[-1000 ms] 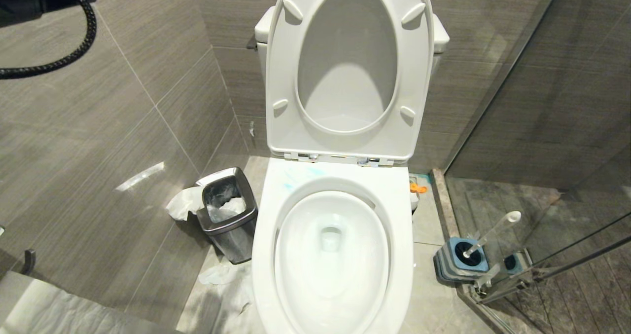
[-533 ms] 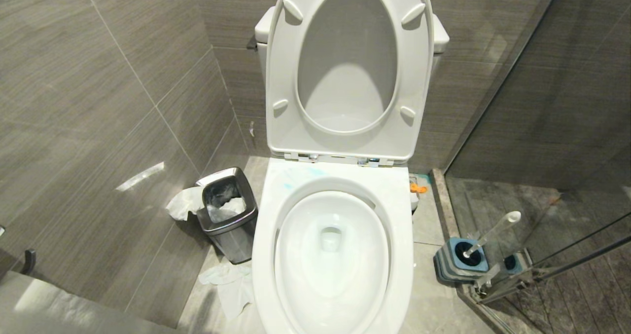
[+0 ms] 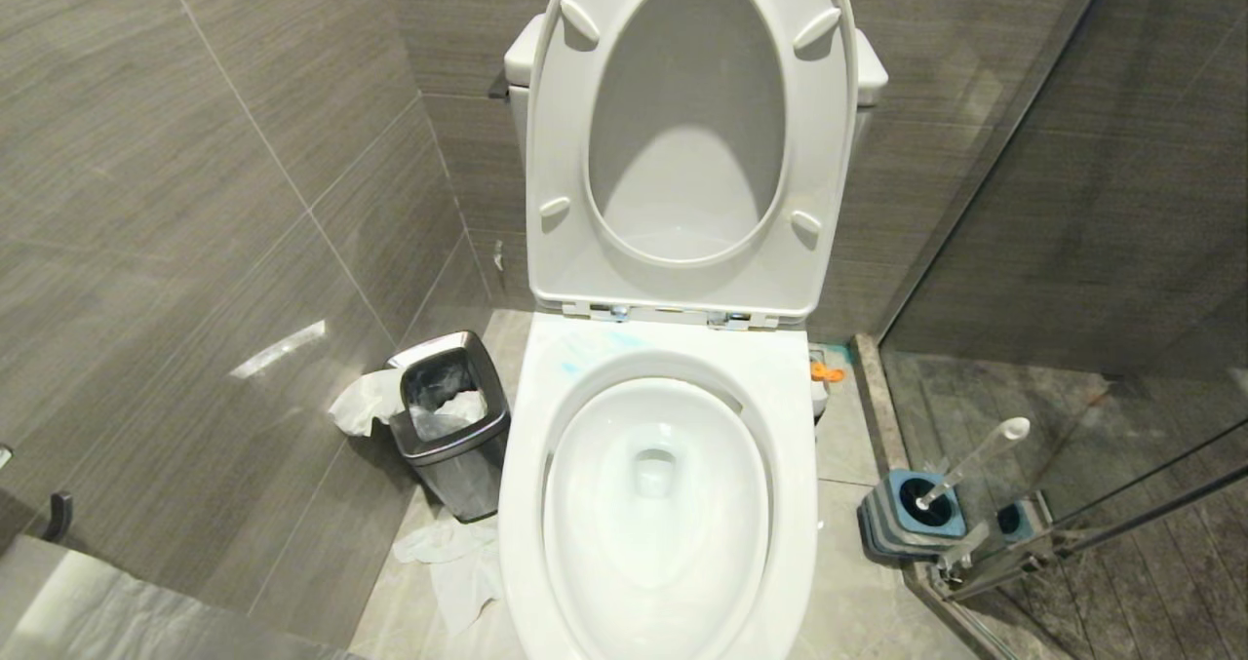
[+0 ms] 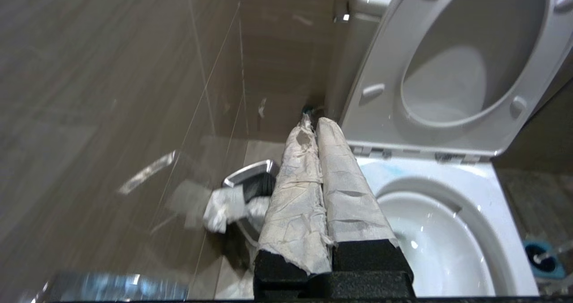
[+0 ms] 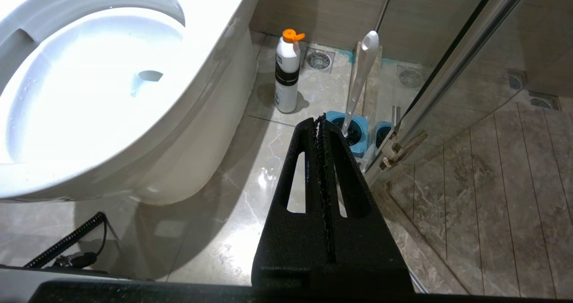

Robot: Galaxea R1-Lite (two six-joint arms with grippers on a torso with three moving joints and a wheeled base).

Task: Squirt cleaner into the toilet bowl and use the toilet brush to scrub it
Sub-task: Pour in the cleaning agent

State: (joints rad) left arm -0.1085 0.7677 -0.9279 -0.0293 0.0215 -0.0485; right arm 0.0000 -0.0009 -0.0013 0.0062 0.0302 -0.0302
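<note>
White toilet bowl lies beside the clenched, empty left gripper; right gripper, clenched, points toward the toilet brush.

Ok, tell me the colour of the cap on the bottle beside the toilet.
Orange cap, clearest in the right wrist view.

We see a pale marbled tile floor carrying everything here. The toilet bowl stands on it in the middle. To our left, a small steel waste bin sits near the wall, with crumpled white paper lying on the tiles just beside it. To our right, a white bottle with an orange cap stands upright close to the bowl's base, and a square blue-grey holder rests beside the glass partition, the toilet brush leaning in it. Two round drains are set into the floor.
</note>
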